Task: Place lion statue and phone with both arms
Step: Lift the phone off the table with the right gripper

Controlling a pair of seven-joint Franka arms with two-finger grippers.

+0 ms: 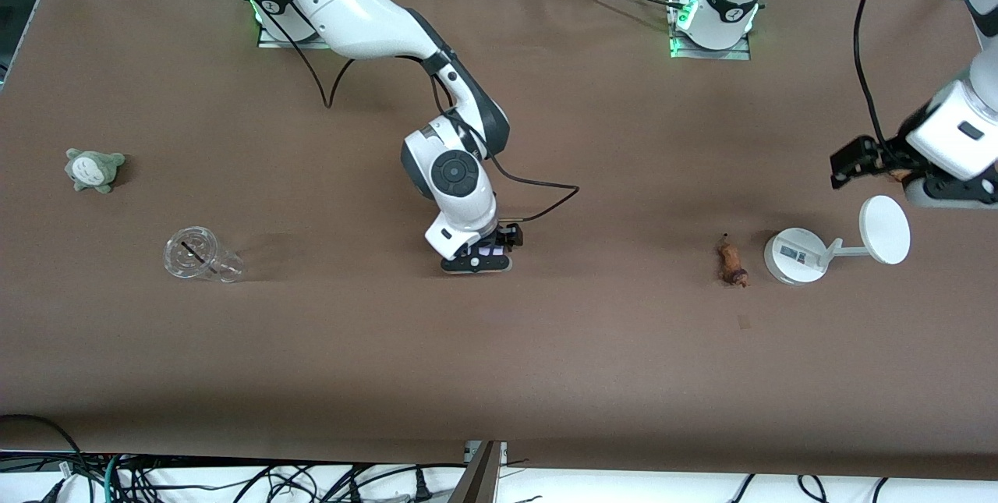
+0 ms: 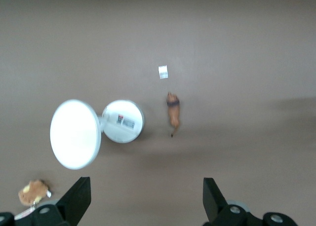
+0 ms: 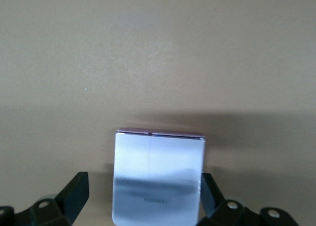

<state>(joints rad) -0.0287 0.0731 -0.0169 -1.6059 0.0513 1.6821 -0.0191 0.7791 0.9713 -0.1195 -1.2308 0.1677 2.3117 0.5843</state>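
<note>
The phone [image 3: 158, 176] is a pale lavender-white rectangle lying flat on the brown table at its middle; a bit of it shows in the front view [image 1: 491, 251]. My right gripper [image 1: 485, 255] [image 3: 143, 199] is low over it and open, with the jaws on either side of the phone, one close against its edge. The lion statue [image 1: 731, 263] [image 2: 173, 113] is a tiny orange-brown figurine lying on the table toward the left arm's end, beside the white stand. My left gripper [image 1: 854, 162] [image 2: 146, 201] is open and empty, up in the air over the table by the stand.
A white stand with a round base [image 1: 794, 255] [image 2: 123, 121] and a disc [image 1: 885, 230] [image 2: 75, 133] is beside the lion. A brown plush [image 2: 33, 192] lies under the left gripper. A clear cup [image 1: 199, 255] and a grey-green plush [image 1: 93, 169] lie at the right arm's end.
</note>
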